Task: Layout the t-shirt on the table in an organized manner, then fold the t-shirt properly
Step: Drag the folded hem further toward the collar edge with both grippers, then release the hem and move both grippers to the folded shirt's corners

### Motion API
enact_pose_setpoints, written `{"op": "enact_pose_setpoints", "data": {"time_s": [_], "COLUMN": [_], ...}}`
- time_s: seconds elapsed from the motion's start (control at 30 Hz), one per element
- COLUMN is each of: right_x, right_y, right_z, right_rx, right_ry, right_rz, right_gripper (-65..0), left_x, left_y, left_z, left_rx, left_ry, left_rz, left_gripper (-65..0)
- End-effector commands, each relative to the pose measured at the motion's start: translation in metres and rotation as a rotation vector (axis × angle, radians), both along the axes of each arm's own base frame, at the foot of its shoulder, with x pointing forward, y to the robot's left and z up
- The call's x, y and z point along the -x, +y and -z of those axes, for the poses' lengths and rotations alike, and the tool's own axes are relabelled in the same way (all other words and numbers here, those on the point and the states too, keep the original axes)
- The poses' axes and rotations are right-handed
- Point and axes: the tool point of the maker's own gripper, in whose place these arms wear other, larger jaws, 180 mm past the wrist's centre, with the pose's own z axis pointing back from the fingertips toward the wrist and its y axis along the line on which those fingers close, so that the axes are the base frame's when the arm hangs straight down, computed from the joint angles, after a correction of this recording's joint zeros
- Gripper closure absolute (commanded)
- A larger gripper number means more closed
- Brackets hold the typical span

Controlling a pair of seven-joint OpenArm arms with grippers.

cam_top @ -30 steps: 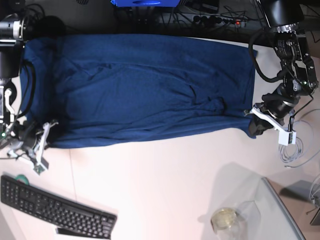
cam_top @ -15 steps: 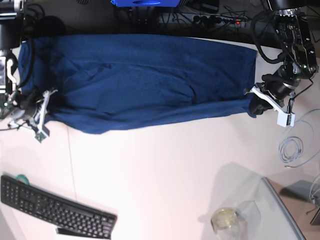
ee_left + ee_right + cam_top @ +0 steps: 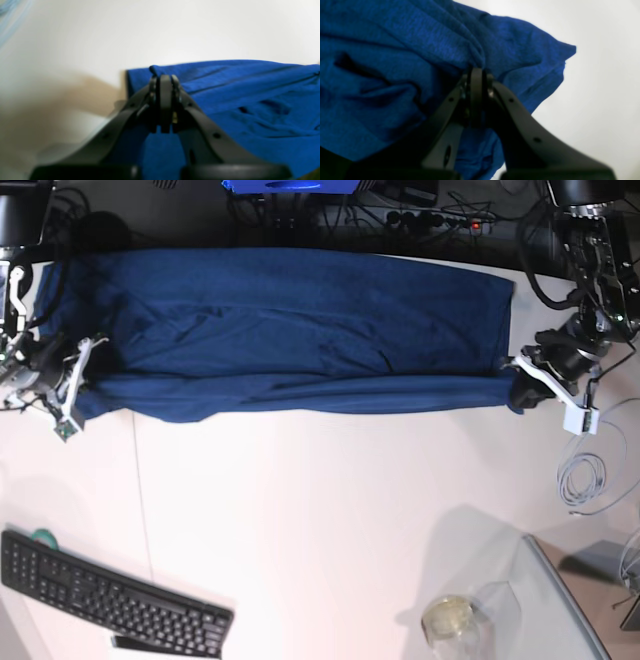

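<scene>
The navy-blue t-shirt [image 3: 300,330] lies stretched sideways across the far part of the white table [image 3: 320,520]. Its near edge is fairly straight toward the right, with a slack bulge near my right gripper. My left gripper [image 3: 517,387] is at the shirt's right end, shut on the near corner. In the left wrist view its fingertips [image 3: 162,78] pinch the t-shirt [image 3: 237,95] at its edge, above the table [image 3: 175,30]. My right gripper [image 3: 88,383] is shut on the left near corner. In the right wrist view the closed gripper [image 3: 476,72] has the t-shirt [image 3: 395,50] bunched in it.
A black keyboard [image 3: 110,595] lies at the near left. A glass jar [image 3: 450,617] and a clear panel [image 3: 560,600] are at the near right, with a coiled white cable [image 3: 583,480] beyond them. Cables and a power strip [image 3: 440,220] run behind the table.
Both grippers have moved toward the table's far side, carrying the shirt's near edge with them. That edge has gone from fairly smooth and stretched to having a slack bulge at its left part.
</scene>
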Motion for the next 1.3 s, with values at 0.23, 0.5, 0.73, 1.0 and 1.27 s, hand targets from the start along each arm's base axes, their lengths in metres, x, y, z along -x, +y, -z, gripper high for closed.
{"op": "enact_pose_setpoints", "data": {"time_s": [0.23,0.5,0.73,1.0,1.27], "right_x": [0.005,0.013,0.017,0.029,0.036], "right_y": [-0.002,0.002,-0.006,-0.001,0.004], "right_z": [-0.008,-0.007,-0.017,-0.006,0.0], "right_rx": [0.01,0.016,0.038,0.019,0.006], "right_ry": [-0.025,-0.004,-0.015,0.02,0.038], "right_rz": [-0.012,-0.015,0.024,0.036,0.041], "right_gripper": [0.0,0.0,0.0,0.0,0.0], "left_x": [0.001,0.005,0.013,0.023,0.027], "left_y": [0.0,-0.001,-0.002,-0.007,-0.006], "left_z": [-0.005,-0.004,0.001,-0.002,0.002], "left_rx": [0.001,0.003,0.006,-0.006,-0.007], "left_ry": [-0.021,-0.014,0.006,0.007,0.021], "left_rz": [0.005,0.008,0.008,0.029,0.024], "left_gripper": [0.0,0.0,0.0,0.0,0.0]}}
